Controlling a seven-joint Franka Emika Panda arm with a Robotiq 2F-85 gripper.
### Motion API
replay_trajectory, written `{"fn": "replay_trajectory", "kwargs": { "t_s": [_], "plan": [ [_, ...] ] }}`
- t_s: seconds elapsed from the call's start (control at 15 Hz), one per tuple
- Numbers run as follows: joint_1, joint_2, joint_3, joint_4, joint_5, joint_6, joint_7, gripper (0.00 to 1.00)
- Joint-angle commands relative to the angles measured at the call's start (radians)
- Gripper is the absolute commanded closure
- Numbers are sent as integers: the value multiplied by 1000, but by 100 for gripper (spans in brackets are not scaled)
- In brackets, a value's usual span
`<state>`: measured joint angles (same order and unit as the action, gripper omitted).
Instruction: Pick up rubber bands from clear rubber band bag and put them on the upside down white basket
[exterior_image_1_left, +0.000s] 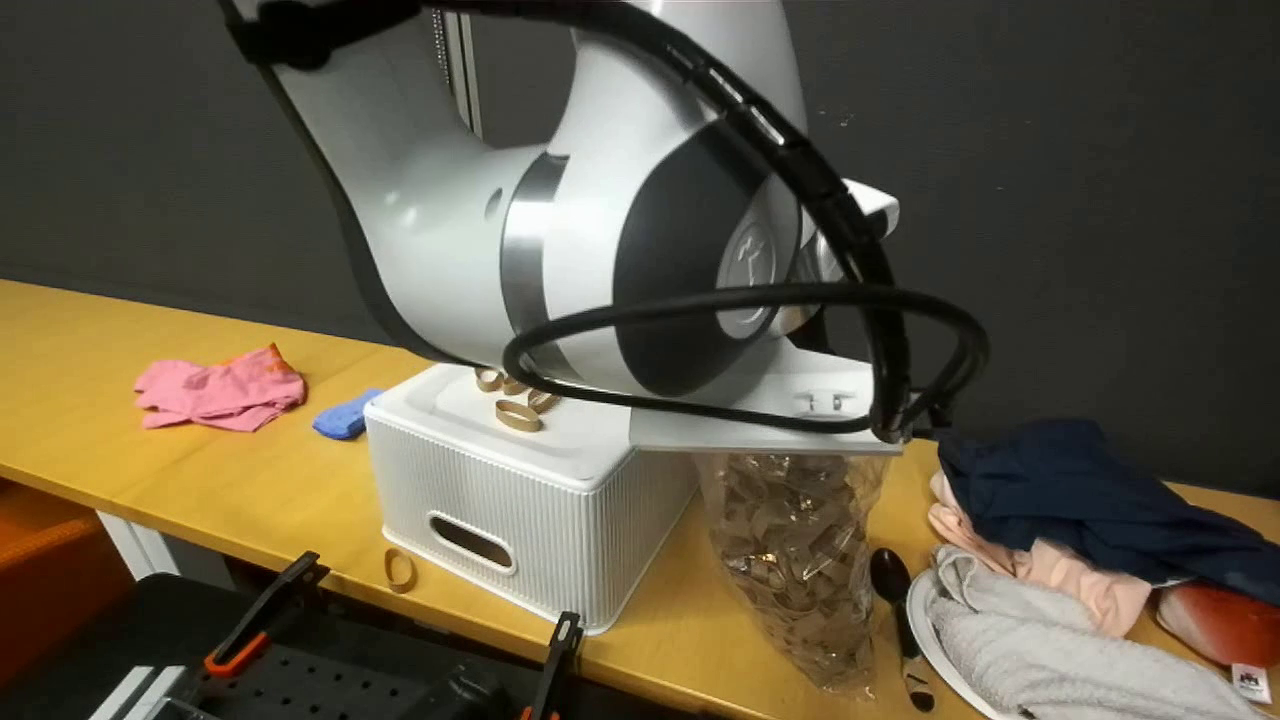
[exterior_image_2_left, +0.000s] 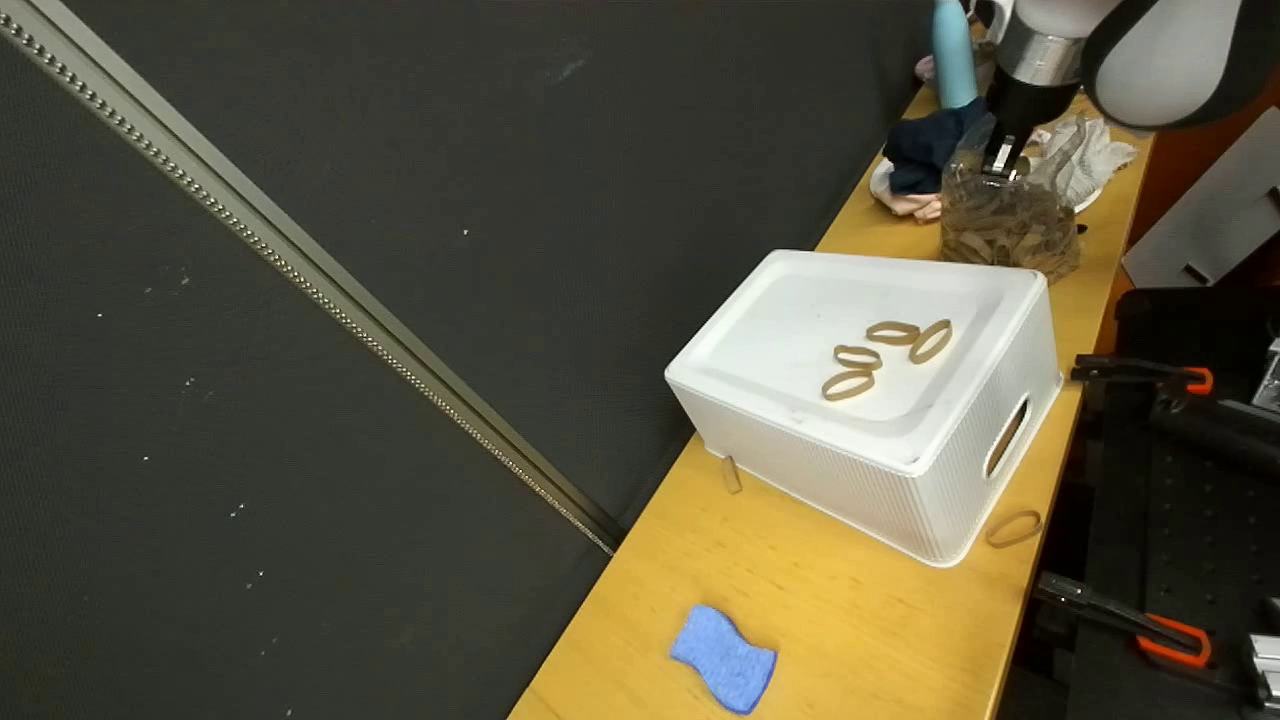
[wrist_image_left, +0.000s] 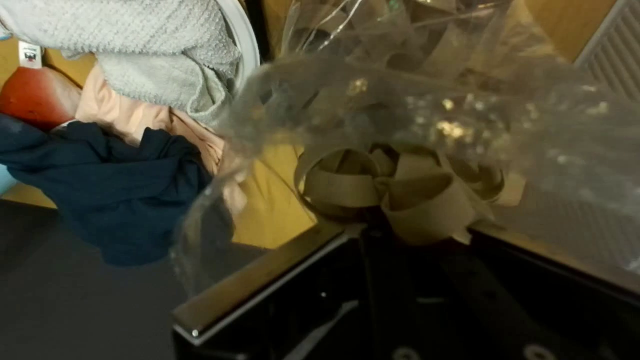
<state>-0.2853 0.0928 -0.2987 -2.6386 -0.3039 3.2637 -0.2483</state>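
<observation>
See a gripper (wrist_image_left: 411, 229) with jaws nearly shut, seemingly down in the bag (exterior_image_2_left: 1005, 230). Find bands (wrist_image_left: 342, 189) in there, right ahead of the gap — loops turned every way, no one long side. Likely needs a lift out of the bag now. Then over to the flipped basket (exterior_image_2_left: 780, 330), just beside — on a table (exterior_image_2_left: 850, 605) by a dark wall (exterior_image_2_left: 600, 200).

In an exterior view, the table (exterior_image_1_left: 230, 480) bears pink cloth (exterior_image_1_left: 218, 393) (left), white basket (exterior_image_1_left: 540, 490) (lower centre), clear bag (exterior_image_1_left: 800, 560) (lower right).
</observation>
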Motion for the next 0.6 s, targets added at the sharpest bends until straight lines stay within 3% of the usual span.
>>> {"fn": "replay_trajectory", "kwargs": {
  "t_s": [0.0, 0.53],
  "plan": [
    [7, -128, 6, -57, 20, -87, -23, 99],
    [14, -282, 34, -60, 19, -280, -16, 99]
  ]
}}
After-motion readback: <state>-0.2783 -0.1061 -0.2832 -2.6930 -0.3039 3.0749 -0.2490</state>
